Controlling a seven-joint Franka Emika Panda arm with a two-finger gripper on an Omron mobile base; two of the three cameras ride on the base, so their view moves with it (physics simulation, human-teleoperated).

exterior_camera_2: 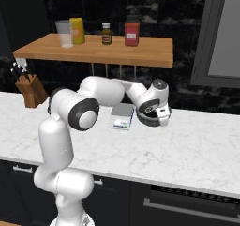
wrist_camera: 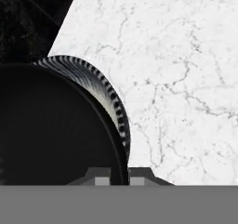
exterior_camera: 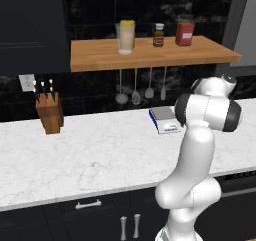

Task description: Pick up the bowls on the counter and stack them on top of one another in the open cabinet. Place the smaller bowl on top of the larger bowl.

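Observation:
The larger bowl, grey with a ribbed outside and a dark inside, fills the left of the hand view, and its rim runs down between my two fingertips. In the right base view the larger bowl hangs tilted at the end of the arm, just above the counter, with my gripper shut on its rim. The gripper has one finger inside the bowl and one outside. White marble counter lies beyond the bowl. The smaller black bowl is out of view.
A small kitchen scale sits on the counter just left of the hand. A knife block stands at the far left. The wooden shelf with jars, and utensils hanging under it, is above. A grey panel rises at the upper right.

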